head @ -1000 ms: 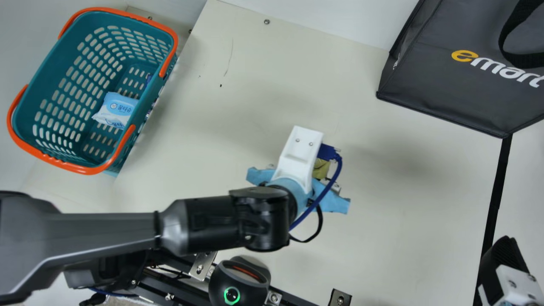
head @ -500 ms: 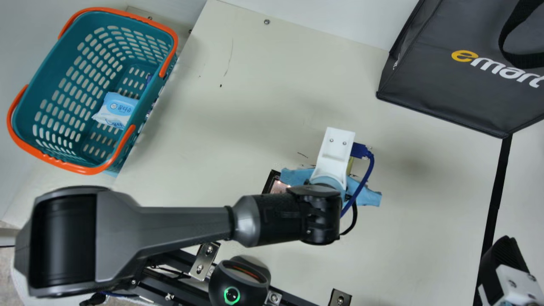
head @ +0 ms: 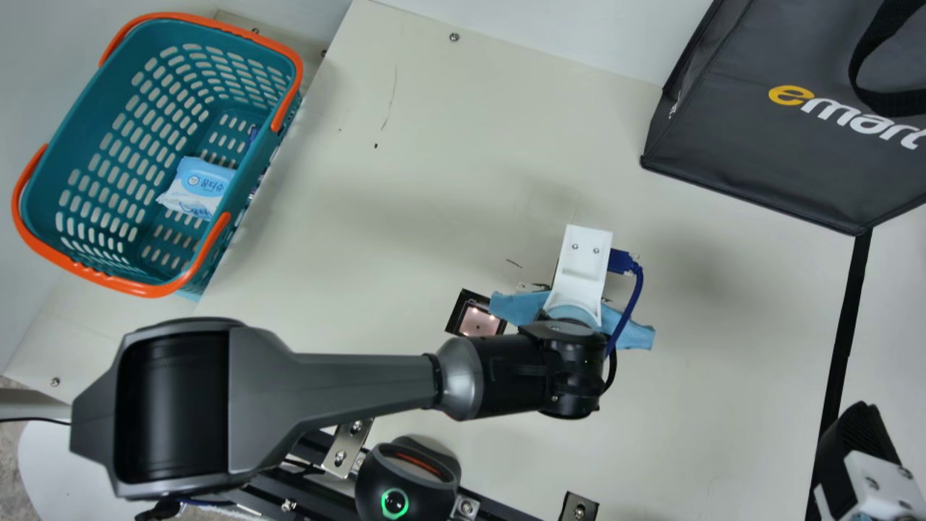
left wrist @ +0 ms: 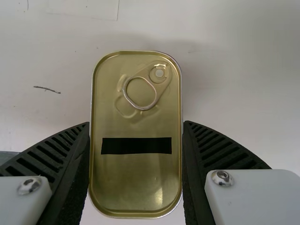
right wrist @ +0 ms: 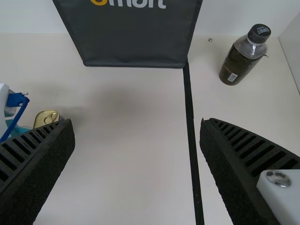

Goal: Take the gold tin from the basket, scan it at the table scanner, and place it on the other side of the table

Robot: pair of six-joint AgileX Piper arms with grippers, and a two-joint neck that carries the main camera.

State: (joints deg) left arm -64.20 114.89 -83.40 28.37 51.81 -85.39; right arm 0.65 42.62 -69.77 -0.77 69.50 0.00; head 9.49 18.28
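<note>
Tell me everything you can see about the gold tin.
The gold tin is shiny, apparently metal, oblong with rounded corners and a raised rim. Its closed lid carries a pull ring near one end and a black strip crosswise. The left pincer grips its long sides, lid up, over the cream table.

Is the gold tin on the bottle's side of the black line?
No, in the right wrist view the black line runs between the gold tin and the bottle.

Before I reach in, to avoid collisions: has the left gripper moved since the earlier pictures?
Yes: the left gripper moved rightward in the main view, away from the basket.
</note>
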